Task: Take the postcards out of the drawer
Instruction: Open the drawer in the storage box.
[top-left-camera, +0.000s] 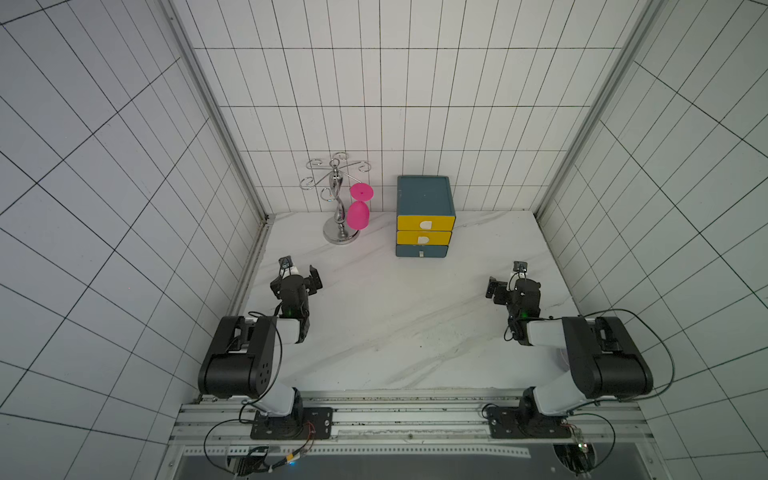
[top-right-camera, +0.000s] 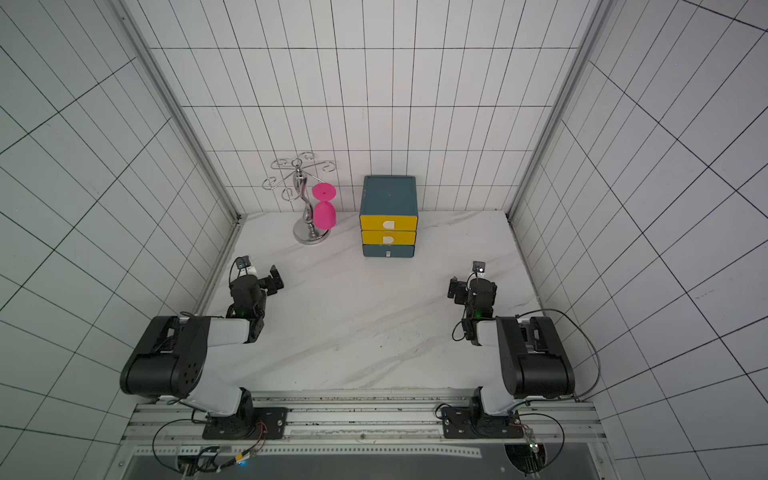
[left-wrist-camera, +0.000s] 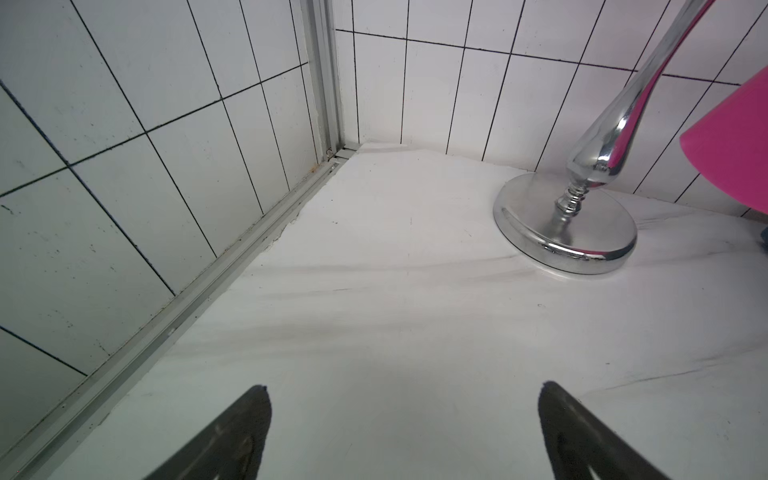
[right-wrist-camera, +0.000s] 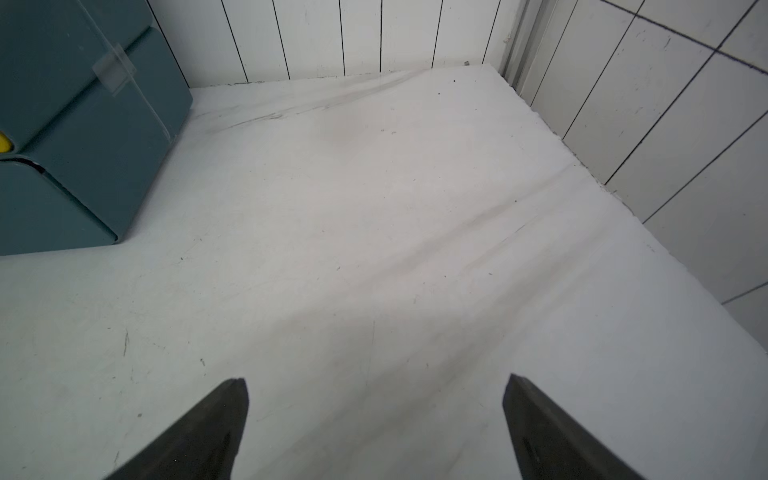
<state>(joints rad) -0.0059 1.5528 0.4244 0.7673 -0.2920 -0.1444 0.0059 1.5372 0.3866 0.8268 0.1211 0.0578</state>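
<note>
A teal drawer cabinet (top-left-camera: 422, 195) (top-right-camera: 388, 199) stands at the back of the table, against the wall. It has two yellow drawers (top-left-camera: 426, 223) above a teal bottom drawer (top-left-camera: 422, 251), and all three are shut. The postcards are hidden. My left gripper (top-left-camera: 300, 270) (top-right-camera: 259, 271) hovers open at the left, well in front of the cabinet, with nothing between its fingers (left-wrist-camera: 405, 388). My right gripper (top-left-camera: 507, 277) (top-right-camera: 466, 277) is open and empty at the right (right-wrist-camera: 376, 380). In the right wrist view the cabinet's side (right-wrist-camera: 83, 124) shows.
A chrome glass rack (top-left-camera: 340, 208) (left-wrist-camera: 565, 232) stands left of the cabinet, with a pink goblet (top-left-camera: 358, 214) (left-wrist-camera: 735, 145) hanging upside down from it. Tiled walls (top-left-camera: 124, 208) close the marble table (top-left-camera: 395, 324) on three sides.
</note>
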